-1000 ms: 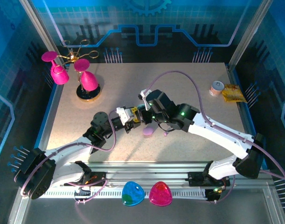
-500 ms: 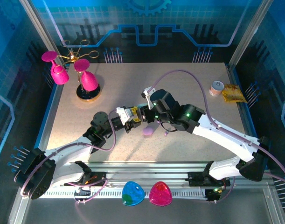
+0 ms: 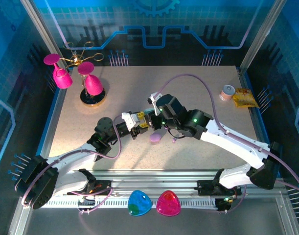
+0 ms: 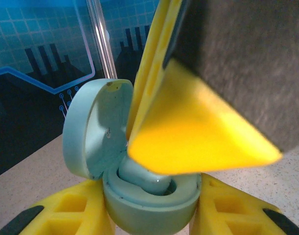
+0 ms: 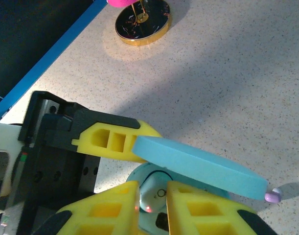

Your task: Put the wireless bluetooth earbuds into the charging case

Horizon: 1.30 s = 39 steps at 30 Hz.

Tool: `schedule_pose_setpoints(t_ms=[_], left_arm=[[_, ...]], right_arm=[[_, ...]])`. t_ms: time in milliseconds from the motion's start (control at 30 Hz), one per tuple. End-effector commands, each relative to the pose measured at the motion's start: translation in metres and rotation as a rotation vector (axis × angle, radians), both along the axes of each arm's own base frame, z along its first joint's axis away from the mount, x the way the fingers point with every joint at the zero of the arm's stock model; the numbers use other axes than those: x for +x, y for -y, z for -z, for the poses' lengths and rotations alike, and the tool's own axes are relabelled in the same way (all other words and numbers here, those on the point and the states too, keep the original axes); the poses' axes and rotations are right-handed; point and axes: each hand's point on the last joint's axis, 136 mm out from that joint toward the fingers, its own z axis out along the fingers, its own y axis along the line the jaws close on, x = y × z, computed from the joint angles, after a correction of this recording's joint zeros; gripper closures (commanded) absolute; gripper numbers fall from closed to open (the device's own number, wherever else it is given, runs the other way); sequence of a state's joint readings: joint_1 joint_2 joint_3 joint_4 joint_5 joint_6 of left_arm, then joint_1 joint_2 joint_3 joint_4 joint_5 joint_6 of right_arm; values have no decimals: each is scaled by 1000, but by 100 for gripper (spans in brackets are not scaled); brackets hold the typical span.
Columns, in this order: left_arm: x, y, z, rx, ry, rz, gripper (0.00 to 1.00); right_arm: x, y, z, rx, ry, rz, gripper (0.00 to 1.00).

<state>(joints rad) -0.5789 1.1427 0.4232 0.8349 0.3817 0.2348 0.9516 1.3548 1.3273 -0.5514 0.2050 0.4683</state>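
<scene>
Left fingers (image 4: pixel 66 215) are clamped on the base of the pale green charging case (image 4: pixel 149 208), its lid (image 4: pixel 93 132) hinged open. Right fingers (image 5: pixel 103 215) are part open just over 1 pale earbud (image 5: pixel 151 193), which sits in the case well. Over the last second the right arm has drawn back a little from the case. Insertion appears nearly complete, and closing the right fingers is likely next. Farther out, 1 purple earbud (image 5: pixel 271 197) lies on the desk (image 5: pixel 213 98).

Matt plastic case (image 4: pixel 149 211) — speckled, grainy tabletop (image 5: pixel 227 93)
</scene>
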Motion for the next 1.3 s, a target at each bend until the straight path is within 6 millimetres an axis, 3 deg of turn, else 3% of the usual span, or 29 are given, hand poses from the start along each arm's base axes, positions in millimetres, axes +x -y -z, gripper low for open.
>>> schedule_pose_setpoints(t_ms=[0,367,500,667,1000,1267], left_arm=[[-7,2,-25,-45,68,25,80],[-7,2,-23,-35,68,25,80],[-5,2,-19,-25,56,18,80],[-5,1,-19,-24,61,12,80],[-1,2,-8,8,33,7,80],[-1,3,-7,6,14,12,80]], right_arm=[[4,1,3,2,-7,11,80],[6,-3,14,-13,-54,6,70],[4,-6,17,-25,-71,-13,72],[3,-5,22,-50,-85,-15,81],[3,5,-9,23,2,5,85],[6,22,-13,16,33,49,85]])
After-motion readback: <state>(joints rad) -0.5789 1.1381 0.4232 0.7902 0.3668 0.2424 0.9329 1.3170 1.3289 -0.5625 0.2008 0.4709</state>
